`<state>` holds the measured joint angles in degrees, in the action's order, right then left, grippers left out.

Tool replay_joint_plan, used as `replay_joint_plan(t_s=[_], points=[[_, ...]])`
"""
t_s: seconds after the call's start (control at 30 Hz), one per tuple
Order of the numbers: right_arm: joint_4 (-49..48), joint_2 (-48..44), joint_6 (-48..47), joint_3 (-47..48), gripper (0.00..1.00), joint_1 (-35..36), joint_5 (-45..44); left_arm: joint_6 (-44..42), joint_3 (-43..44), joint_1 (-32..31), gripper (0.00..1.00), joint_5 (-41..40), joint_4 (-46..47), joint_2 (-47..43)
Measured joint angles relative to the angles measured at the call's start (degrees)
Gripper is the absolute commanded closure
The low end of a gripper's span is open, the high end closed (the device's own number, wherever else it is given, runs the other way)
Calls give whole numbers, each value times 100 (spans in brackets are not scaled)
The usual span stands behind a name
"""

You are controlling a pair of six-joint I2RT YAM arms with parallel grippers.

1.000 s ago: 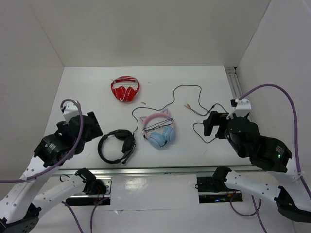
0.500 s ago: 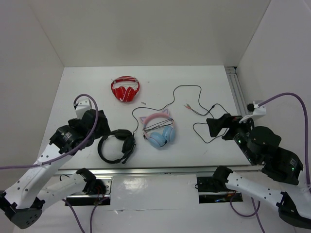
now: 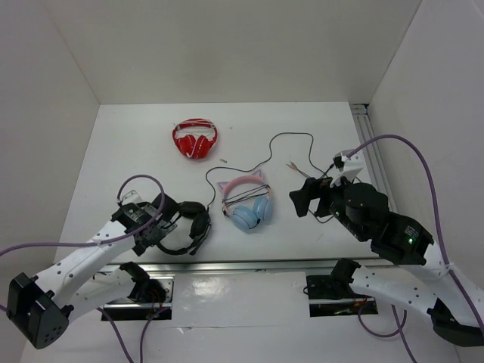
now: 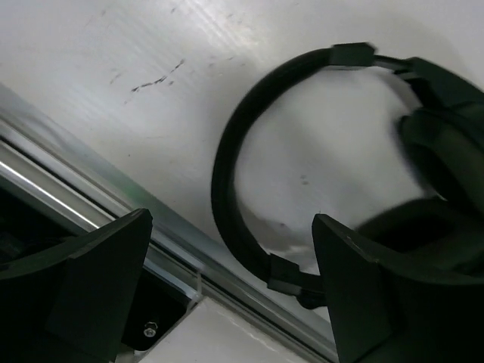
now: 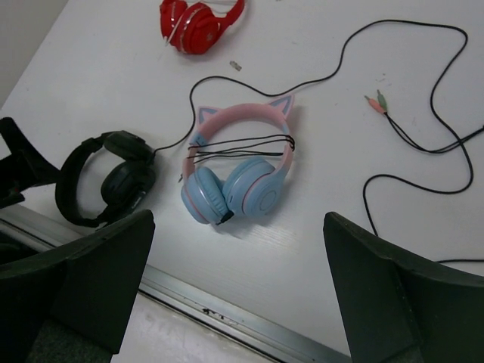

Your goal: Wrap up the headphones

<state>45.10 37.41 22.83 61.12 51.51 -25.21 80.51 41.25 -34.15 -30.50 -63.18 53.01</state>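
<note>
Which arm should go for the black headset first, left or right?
Left, I'd say. The left gripper hangs open right over the headband of the headphones. The right gripper, also open, sits beyond the pink-and-blue cat-ear headphones, nearer the loose cable.

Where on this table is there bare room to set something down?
Bare: the white table left of the red headphones, and the strip along the back wall. Crowded: centre and right, where the thin black cable of the black padded headset loops past the pink-and-blue cat-ear headphones.
</note>
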Motion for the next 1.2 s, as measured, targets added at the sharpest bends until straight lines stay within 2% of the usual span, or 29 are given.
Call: replay_joint_plan(t_s=[0.17, 0.3, 0.57, 0.63, 0.7, 0.83, 0.97, 1.0, 1.1, 1.13, 1.17, 1.2], points=[[-319, -13, -26, -221, 0, 0, 389, 577, -479, 2, 4, -4, 81, 264], [-466, -11, -31, -354, 0, 0, 649, 824, -529, 2, 17, -4, 170, 553], [-616, -107, -151, -356, 0, 0, 990, 975, -955, 26, 18, 256, 1005, 1123], [-616, -162, -170, -356, 0, 0, 1062, 1069, -1001, 39, 22, 282, 1117, 1351], [-616, -221, -195, -354, 0, 0, 1119, 1165, -986, 48, 33, 260, 1340, 1462], [-614, -306, -238, -354, 0, 0, 1196, 1320, -929, 55, 44, 151, 1567, 1628], [-614, -313, -258, -354, 0, 0, 1305, 1436, -938, 166, 71, 66, 1637, 1661], [-614, -313, -260, -354, 0, 0, 1329, 1436, -942, 181, 81, 35, 1633, 1676], [-614, -319, -269, -354, 0, 0, 1375, 1410, -944, 188, 88, 13, 1672, 1687], [-614, -323, -275, -352, 0, 0, 1384, 1416, -944, 201, 92, 11, 1674, 1685], [-614, -330, -278, -352, 0, 0, 1392, 1432, -951, 205, 100, 13, 1674, 1683], [-614, -332, -278, -352, 0, 0, 1394, 1445, -955, 205, 100, 11, 1674, 1661]])
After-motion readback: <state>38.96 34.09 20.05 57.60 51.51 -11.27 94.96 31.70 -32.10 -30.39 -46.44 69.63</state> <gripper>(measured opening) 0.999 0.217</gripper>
